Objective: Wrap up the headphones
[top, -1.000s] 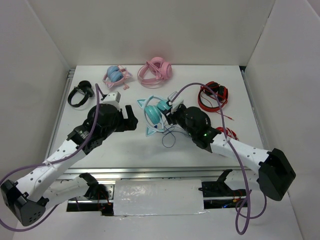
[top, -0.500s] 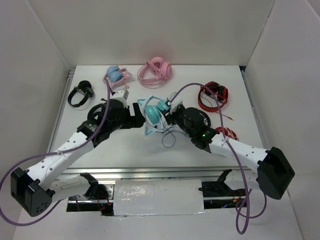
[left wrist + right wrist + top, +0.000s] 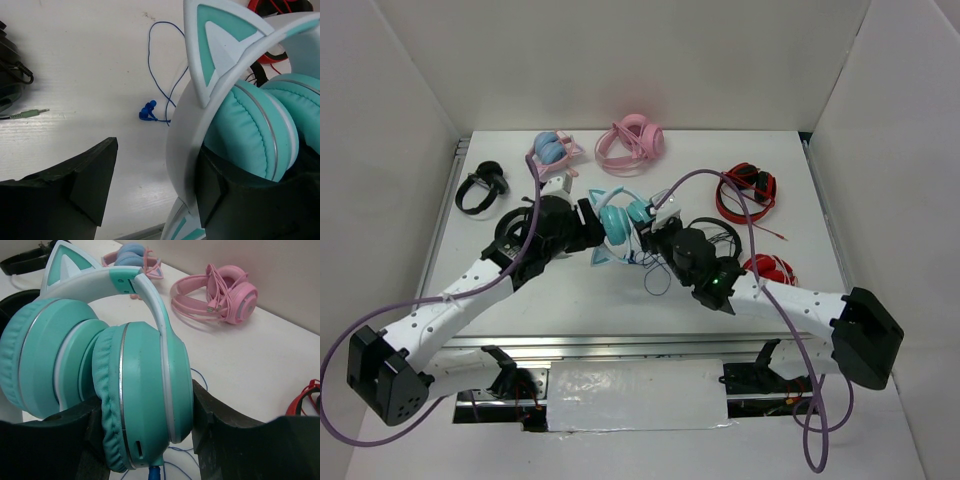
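Note:
The teal cat-ear headphones [image 3: 618, 222] are held up at mid-table between both arms. My right gripper [image 3: 653, 238] is shut on one teal ear cup [image 3: 145, 390], a finger pressed on each side. My left gripper [image 3: 588, 226] is open. The pale headband [image 3: 182, 150] runs between its jaws and lies against the right finger [image 3: 240, 200], while the left finger [image 3: 75, 190] stands well clear. The thin dark blue cable [image 3: 162, 70] lies loose on the table with its plug [image 3: 147, 112]. It hangs from the cup and loops below the headphones [image 3: 656, 276].
A pink-and-blue cat-ear pair [image 3: 552, 150] and an all-pink pair [image 3: 632, 140] lie at the back. Black headphones [image 3: 480, 186] are at the left. Red headphones [image 3: 748, 192] and a second red set [image 3: 767, 268] are at the right, with a black set [image 3: 718, 232] beside my right arm.
My left gripper has moved right, up to the headphones, and now straddles the headband. My right gripper has carried the headphones a little left and toward the back.

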Robot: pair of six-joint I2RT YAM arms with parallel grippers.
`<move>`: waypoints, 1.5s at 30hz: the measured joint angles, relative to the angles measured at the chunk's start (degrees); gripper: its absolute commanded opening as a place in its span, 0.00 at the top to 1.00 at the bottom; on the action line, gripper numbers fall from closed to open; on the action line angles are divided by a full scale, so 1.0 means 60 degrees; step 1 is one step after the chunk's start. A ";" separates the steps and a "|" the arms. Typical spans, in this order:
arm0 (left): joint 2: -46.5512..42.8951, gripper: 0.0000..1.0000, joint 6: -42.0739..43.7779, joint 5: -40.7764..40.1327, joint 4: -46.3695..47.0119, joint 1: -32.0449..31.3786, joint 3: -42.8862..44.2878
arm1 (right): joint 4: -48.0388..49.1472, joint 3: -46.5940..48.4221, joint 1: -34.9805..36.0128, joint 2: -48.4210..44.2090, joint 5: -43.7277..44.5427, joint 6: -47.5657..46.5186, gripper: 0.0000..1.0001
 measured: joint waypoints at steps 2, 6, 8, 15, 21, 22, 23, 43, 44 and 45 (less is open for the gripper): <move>0.0051 0.28 -0.0149 -0.0131 0.0055 0.0000 -0.0011 | 0.0051 0.0000 0.0211 0.0025 0.0404 0.0142 0.99; 0.0033 0.37 -0.0386 -0.0317 0.0270 -0.0004 -0.0160 | 0.0393 0.0007 0.0688 0.0222 0.1206 0.0397 0.96; 0.0033 0.52 -0.0426 -0.0404 0.0259 -0.0011 -0.0160 | 0.0579 0.0095 0.1002 0.0546 0.1767 0.0474 0.94; 0.0080 1.00 -0.0576 -0.1111 -0.0142 -0.0142 -0.0160 | 0.0863 0.1140 0.2062 0.1953 0.3945 0.0484 0.54; 0.0095 1.00 -0.0565 -0.1840 -0.0590 -0.0168 -0.0153 | -0.0106 0.1676 0.2193 0.1971 0.3927 0.1676 0.12; 0.0102 1.00 -0.0561 -0.2044 -0.0685 -0.0127 -0.0146 | -0.0262 0.1698 0.2193 0.1821 0.3676 0.1876 0.08; 0.0120 1.00 -0.0565 -0.2218 -0.0732 -0.0087 -0.0142 | -0.0379 0.1701 0.2200 0.1632 0.3370 0.2062 0.00; 0.1756 1.00 0.3730 0.1789 0.0036 0.2284 0.3468 | -0.2994 -0.1096 -0.0688 -0.5042 -0.4575 0.0936 0.00; 0.2004 1.00 0.3967 0.2339 0.0044 0.2481 0.3989 | -0.3100 -0.1319 -0.1027 -0.5038 -0.5016 0.0736 0.00; 0.2189 1.00 0.4175 0.2758 -0.0004 0.2634 0.4408 | -0.3173 -0.1497 -0.1290 -0.4936 -0.5410 0.0525 0.00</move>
